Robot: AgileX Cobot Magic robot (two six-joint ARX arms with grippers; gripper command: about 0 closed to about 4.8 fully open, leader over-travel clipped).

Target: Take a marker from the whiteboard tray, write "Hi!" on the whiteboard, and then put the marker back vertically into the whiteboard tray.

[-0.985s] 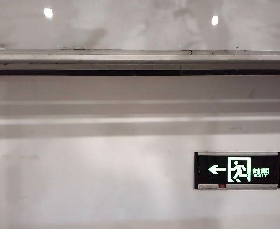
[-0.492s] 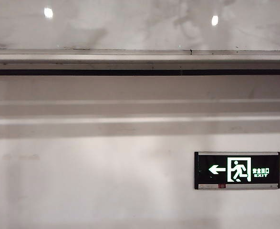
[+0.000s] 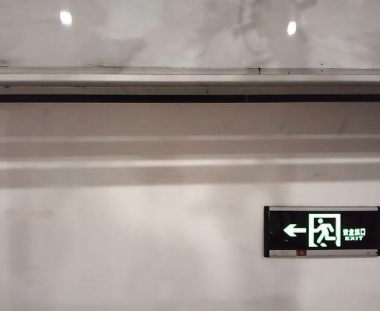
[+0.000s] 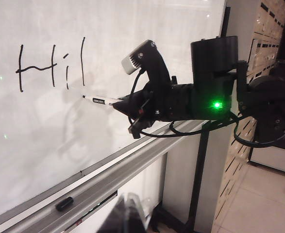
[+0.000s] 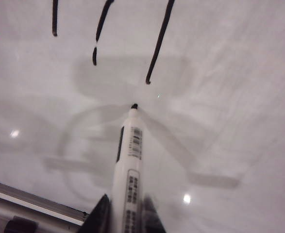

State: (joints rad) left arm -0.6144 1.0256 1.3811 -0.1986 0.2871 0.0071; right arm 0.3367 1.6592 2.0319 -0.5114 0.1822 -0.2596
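Here the right gripper (image 5: 125, 213) has its jaws closed on the marker (image 5: 128, 165), a slim white pen with a barcode label along its barrel. The uncapped black tip points away from the jaws and sits at the whiteboard (image 5: 220, 97), just below the long stroke of the exclamation mark; whether the tip touches the glossy surface cannot be told. From the left wrist view, the same right gripper (image 4: 127, 104) reaches in from the side, the marker (image 4: 99, 100) jutting out ahead of its jaws toward the whiteboard (image 4: 45, 141). Black handwriting (image 4: 52, 65) reading "Hi" plus one tall stroke sits above the marker tip. Below the jaws runs the whiteboard tray (image 4: 98, 182), a long grey metal ledge, with a small black cap (image 4: 64, 203) lying on it well away from the gripper. The left gripper's jaws are shut on nothing. The exterior view shows only the glossy lower part of the whiteboard, the tray, wall mouldings and a black exit sign (image 3: 322, 231) with green lettering.
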